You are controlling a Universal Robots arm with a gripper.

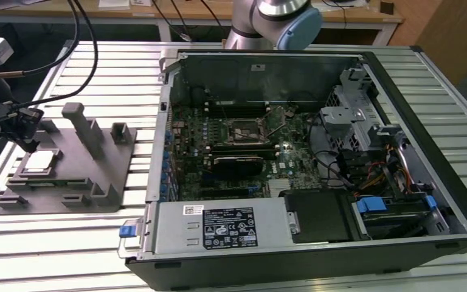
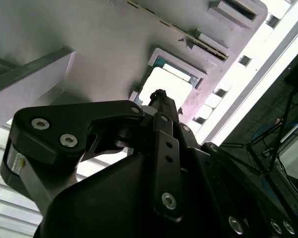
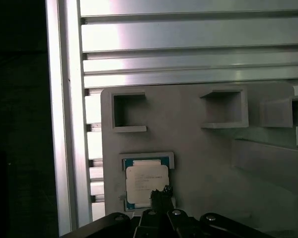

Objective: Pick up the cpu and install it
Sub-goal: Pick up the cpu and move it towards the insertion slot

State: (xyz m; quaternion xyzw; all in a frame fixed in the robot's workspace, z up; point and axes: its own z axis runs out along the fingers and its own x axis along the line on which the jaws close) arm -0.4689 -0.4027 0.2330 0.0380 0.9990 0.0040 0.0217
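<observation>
The cpu [image 1: 41, 160], a small pale square chip, lies flat in a shallow pocket of the grey plastic tray [image 1: 70, 182] at the exterior view's left. My gripper [image 1: 29, 146] hangs just above the chip's edge, its dark fingers drawn together to a narrow tip with nothing held. In the first wrist view the gripper [image 3: 162, 191] tip overlaps one side of the cpu [image 3: 145, 179] on the tray [image 3: 203, 168]. In the second wrist view the gripper [image 2: 159, 94] points at the cpu [image 2: 169, 87]. The dark metal-framed socket [image 1: 245, 131] sits on the motherboard inside the open computer case.
The open computer case [image 1: 298, 64] fills the middle and right of the slatted metal table [image 1: 71, 249], with a silver-grey power supply [image 1: 221, 228] along its near side. Upright grey posts [image 1: 83, 128] rise from the tray right beside the gripper. Cables [image 1: 87, 42] hang over the back left.
</observation>
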